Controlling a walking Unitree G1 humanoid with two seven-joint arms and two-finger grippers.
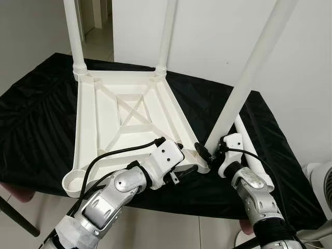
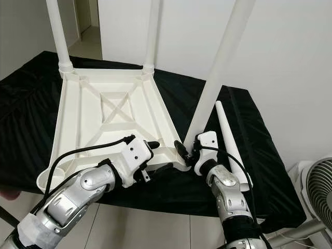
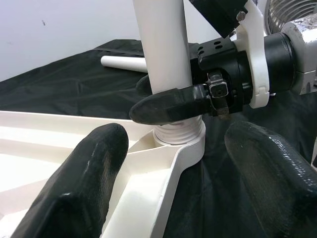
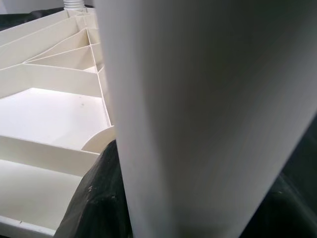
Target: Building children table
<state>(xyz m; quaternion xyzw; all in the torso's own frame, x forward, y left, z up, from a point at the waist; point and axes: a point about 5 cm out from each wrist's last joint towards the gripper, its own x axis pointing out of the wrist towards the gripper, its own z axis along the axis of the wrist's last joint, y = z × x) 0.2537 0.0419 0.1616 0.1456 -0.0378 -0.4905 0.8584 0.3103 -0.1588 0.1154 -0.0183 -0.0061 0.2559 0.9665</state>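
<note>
Tabletop (image 1: 104, 111) is lying upside down on the black cloth (image 1: 36, 119), two far legs fitted; my right gripper (image 1: 206, 153) is clamping the third leg (image 1: 249, 78) into the near-right socket, left gripper (image 1: 181, 174) open beside it, the fourth leg (image 2: 228, 140) lying loose to the right.

A thick white table leg (image 4: 198, 114) stands very close to the camera. One black finger (image 4: 99, 203) of the right gripper presses against its side low down. Beyond the leg lies the white underside of the tabletop (image 4: 54, 109), crossed by raised ribs. Another leg's threaded base (image 4: 77, 4) stands at its far corner. Black cloth (image 4: 292, 198) shows past the leg's other side.
</note>
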